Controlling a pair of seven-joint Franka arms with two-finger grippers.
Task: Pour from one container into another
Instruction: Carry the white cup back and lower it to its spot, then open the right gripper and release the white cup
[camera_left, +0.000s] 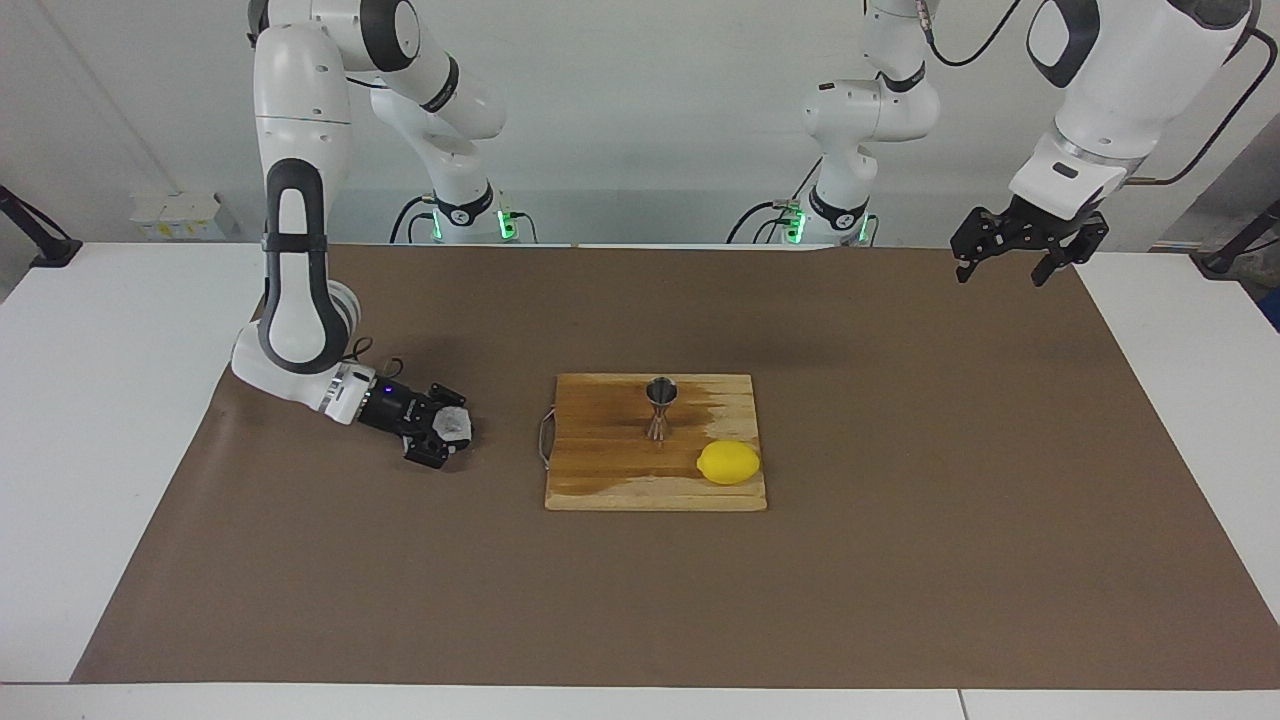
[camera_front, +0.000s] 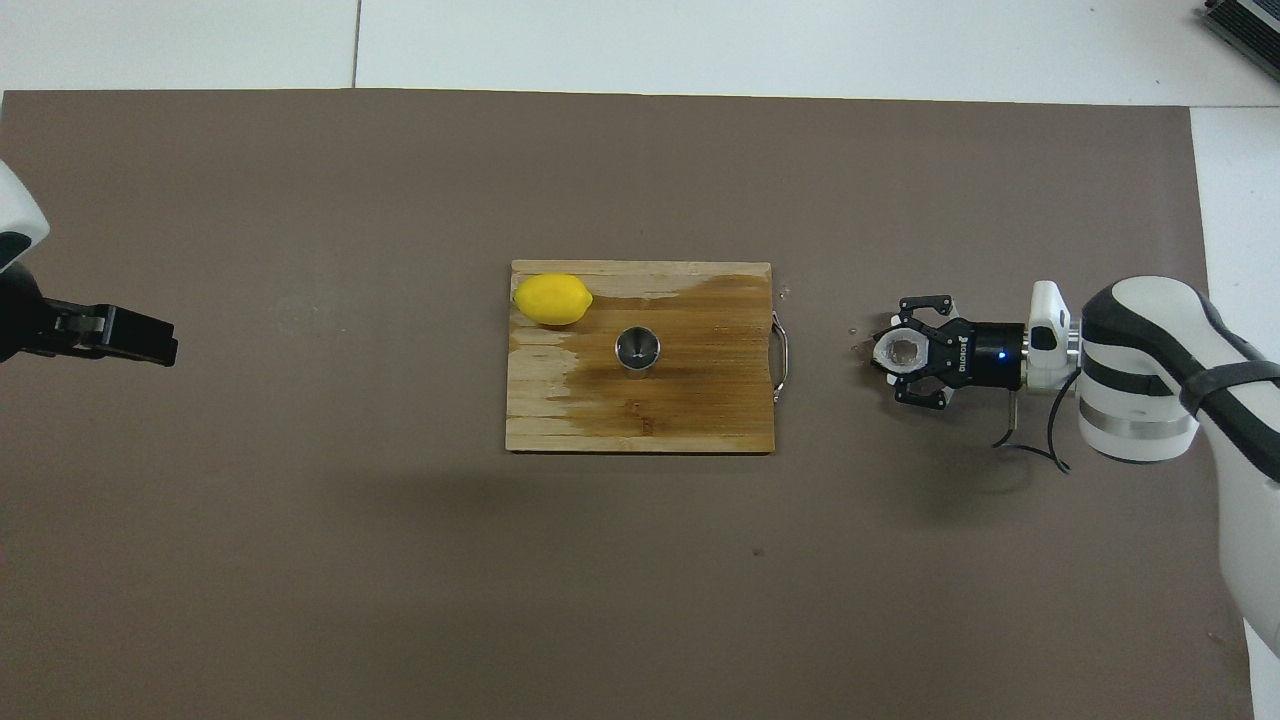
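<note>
A white table (camera_left: 110, 400) carries brown paper (camera_left: 900, 560) under a wooden board (camera_left: 610, 480).

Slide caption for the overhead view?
Right pincer around the crinkled cup on the brown mat; jigger on the board.

jigger (camera_front: 637, 349) contents unclear, cup (camera_front: 903, 350) contents unclear

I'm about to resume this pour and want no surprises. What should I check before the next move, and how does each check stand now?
1. Small whitish translucent crinkled cup sits within the right claw, low at the brown paper: ok.
2. Right claw's grip on the cup is firm: cannot tell.
3. Shiny steel hourglass jigger stands upright on the wooden cutting board: ok.
4. Yellow lemon lies apart from the jigger: ok.
5. Left claw waits open and raised, away from the board: ok.
6. Cup has something to pour: cannot tell.
</note>
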